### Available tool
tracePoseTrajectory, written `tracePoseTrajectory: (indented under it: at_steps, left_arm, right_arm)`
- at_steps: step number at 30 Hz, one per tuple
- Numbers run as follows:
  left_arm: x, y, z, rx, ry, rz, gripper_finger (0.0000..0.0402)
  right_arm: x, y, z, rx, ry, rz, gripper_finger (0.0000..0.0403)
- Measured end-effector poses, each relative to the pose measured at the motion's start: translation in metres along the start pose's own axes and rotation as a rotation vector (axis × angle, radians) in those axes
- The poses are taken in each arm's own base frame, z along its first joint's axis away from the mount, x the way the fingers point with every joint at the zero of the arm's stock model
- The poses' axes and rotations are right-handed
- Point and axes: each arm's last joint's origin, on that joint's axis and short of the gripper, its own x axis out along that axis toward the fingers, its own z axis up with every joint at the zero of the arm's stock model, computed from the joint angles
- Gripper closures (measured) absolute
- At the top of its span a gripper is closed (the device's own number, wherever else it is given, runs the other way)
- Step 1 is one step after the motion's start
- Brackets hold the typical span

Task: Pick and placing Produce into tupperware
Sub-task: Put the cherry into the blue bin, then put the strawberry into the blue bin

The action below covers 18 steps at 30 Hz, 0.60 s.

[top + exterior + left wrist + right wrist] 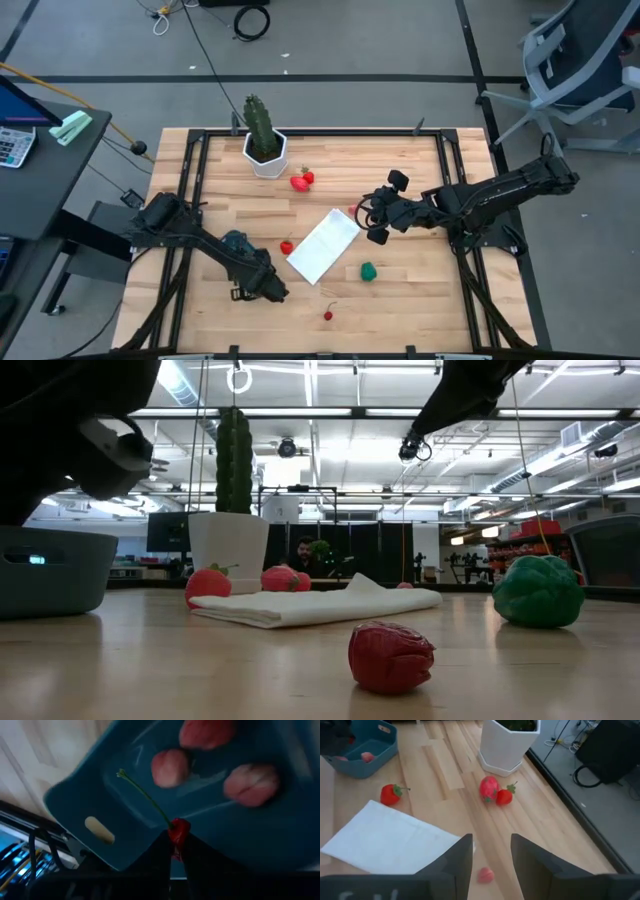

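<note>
The teal tupperware (125,815) holds three pinkish balls (170,767); in the high view the tupperware (236,240) sits at the left, partly under my left arm. My left gripper (176,851) hangs over it, shut on a red cherry (179,830). My right gripper (491,855) hovers open and empty above the white panel's (325,245) far right corner. Loose produce rests on the wood: a strawberry (287,246), two red pieces (302,180), a green piece (368,270), a cherry (328,315) and a pink ball (485,875). My left gripper pinches the cherry's red body (180,826) between its two fingertips (161,851). The fingers slant down from above. The green stem (142,795) sticks out away from the fingers over the tupperware's inside, and the cherry hangs clear of the floor of the tub.
A white hexagonal pot (266,155) with a tall cactus stands at the table's far edge. The white panel lies flat mid-table. Black frame rails (195,170) run along the table's sides. Bare wood lies along the near edge (420,320).
</note>
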Motion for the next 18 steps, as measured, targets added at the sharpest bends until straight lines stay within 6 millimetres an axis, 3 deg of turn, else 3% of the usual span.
tracePoseTrajectory:
  at_steps: [8, 18]
  left_arm:
    - [0.0059, 0.0032, 0.0027, -0.040, 0.000, -0.003, 0.0327]
    - [0.0060, 0.0050, 0.0043, -0.094, 0.003, -0.006, 0.0239]
  right_arm:
    - [0.0000, 0.0002, -0.0008, 0.022, 0.010, 0.011, 0.0261]
    - [0.0000, 0.0002, -0.0007, 0.030, 0.010, 0.011, 0.0261]
